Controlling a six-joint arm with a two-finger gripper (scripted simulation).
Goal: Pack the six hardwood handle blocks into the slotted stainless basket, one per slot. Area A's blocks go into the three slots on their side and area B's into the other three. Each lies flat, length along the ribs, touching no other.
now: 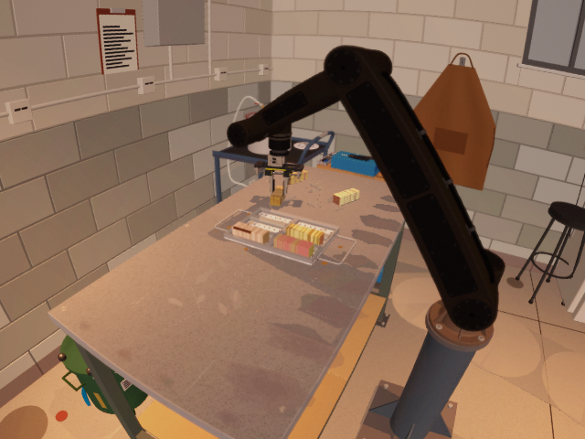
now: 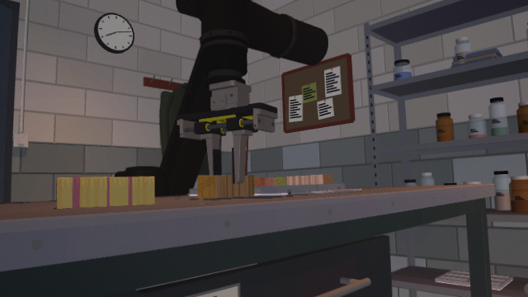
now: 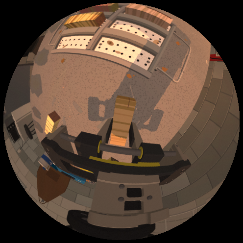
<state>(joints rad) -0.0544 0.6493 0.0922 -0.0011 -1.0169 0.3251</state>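
A third loose block [image 1: 298, 177] is partly hidden behind my gripper at the far end of the table; the wrist camera barely shows it [image 3: 52, 121]. My gripper [image 1: 278, 193] [image 2: 225, 181] [image 3: 120, 133] has its fingers closed on the two long sides of a tan hardwood block [image 1: 276, 197] [image 2: 225, 186] [image 3: 123, 117], which rests on the table just beyond the basket. The stainless basket [image 1: 283, 234] [image 3: 115, 46] holds three blocks: a pale brown one [image 1: 250, 232], a yellow one [image 1: 305, 233] and a reddish one [image 1: 294, 245]. Three slots nearest the gripper are vacant. Another block [image 1: 346, 196] lies to the right.
The table's far edge lies just behind the gripper, with a blue cart [image 1: 279, 151] and a blue case [image 1: 353, 163] beyond it. A block wall runs along the table's left side. A yellow block with pink stripes [image 2: 106, 192] lies near the edge in the second side camera.
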